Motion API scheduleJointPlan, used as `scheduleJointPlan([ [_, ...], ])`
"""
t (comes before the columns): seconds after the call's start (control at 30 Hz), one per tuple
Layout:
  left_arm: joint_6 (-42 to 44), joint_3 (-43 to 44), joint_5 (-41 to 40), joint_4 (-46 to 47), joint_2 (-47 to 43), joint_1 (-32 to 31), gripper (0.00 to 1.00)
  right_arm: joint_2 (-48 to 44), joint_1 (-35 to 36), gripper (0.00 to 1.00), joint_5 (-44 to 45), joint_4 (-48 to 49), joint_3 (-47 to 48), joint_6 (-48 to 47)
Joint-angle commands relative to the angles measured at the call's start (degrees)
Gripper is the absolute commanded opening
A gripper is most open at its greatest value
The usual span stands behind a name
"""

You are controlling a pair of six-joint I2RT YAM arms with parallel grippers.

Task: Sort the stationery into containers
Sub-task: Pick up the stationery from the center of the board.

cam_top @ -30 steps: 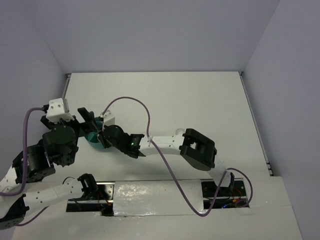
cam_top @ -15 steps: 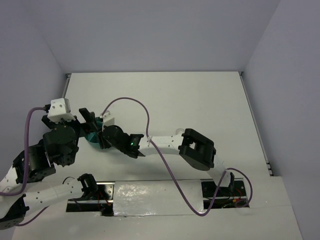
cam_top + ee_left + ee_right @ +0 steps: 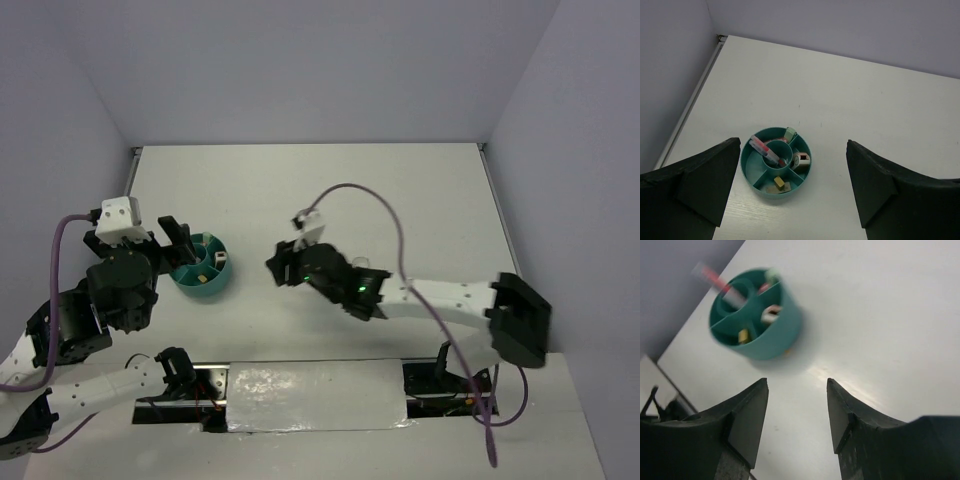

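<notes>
The round teal organizer [image 3: 746, 170] stands on the white table, close to the left arm in the top view [image 3: 213, 284]. Its compartments hold stationery: a pink pen [image 3: 763, 148] leaning across the centre cup, a mint-green tube [image 3: 790, 133], a pink-white round piece [image 3: 801, 160], a tan nub [image 3: 779, 183] and a grey block [image 3: 771, 190]. My left gripper [image 3: 792, 141] hangs above the organizer, open and empty. My right gripper [image 3: 797, 381] is open and empty too, off to the organizer's right [image 3: 276, 267]. In the right wrist view the organizer [image 3: 775, 337] is blurred.
The table's left edge rail [image 3: 695, 95] meets the purple wall close to the organizer. The right arm's purple cable [image 3: 385, 215] loops above the table middle. Bare white tabletop [image 3: 400, 200] stretches behind and to the right of both grippers.
The right arm has pulled away from the organizer toward the right and its jaws have opened. The organizer now shows uncovered from above. The left arm has stayed still.
</notes>
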Motion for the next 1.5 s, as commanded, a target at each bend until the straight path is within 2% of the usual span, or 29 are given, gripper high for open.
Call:
scheduleJointPlan([
  [0.0,1.06,-0.35,0.26,1.69,0.47,0.42,0.99,-13.55,-9.43,0.58,3.66,-8.37,-7.84,6.25],
  [0.03,1.23,-0.52,0.87,2.04,1.08,0.68,0.99,-15.49,-15.02,0.59,2.34,-15.88,-9.50,7.74],
  [0.13,2.20,-0.79,3.59,3.18,2.48,2.08,0.99,-20.86,-22.00,0.64,1.89,-24.81,-10.75,6.62],
  [0.17,2.90,-0.96,4.39,3.71,2.84,2.70,0.99,-21.30,-26.90,0.64,0.93,-30.32,-10.49,5.83],
  [0.23,3.78,-1.49,7.97,5.81,3.63,5.07,0.99,-21.22,-30.88,0.64,0.48,-33.52,-10.75,4.51],
  [0.27,4.65,-1.66,9.30,6.61,3.89,6.03,0.99,-20.79,-35.08,0.64,-1.35,-35.45,-10.93,3.54],
  [0.37,5.89,-2.80,14.04,8.98,4.51,9.72,0.99,-18.07,-39.06,0.60,-4.61,-36.17,-11.19,1.08],
  [0.5,6.86,-3.16,17.92,10.39,5.65,13.41,0.99,-11.40,-39.25,0.56,-8.04,-34.07,-10.23,-0.60],
  [0.83,8.35,-3.77,20.39,10.83,6.10,14.83,0.99,-0.49,-39.34,0.52,-11.29,-27.74,-7.85,-0.24],
  [1.0,8.79,-4.39,21.44,11.18,6.09,15.09,0.99,0.05,-39.43,0.52,-12.00,-25.63,-8.46,0.63],
  [1.3,9.06,-4.57,23.29,11.71,6.71,15.97,0.99,-4.17,-39.34,0.52,-12.17,-26.42,-7.77,0.72],
  [1.47,8.97,-4.65,23.99,11.98,6.89,16.50,0.99,-0.40,-39.34,0.52,-13.05,-27.30,-5.57,-0.42],
])
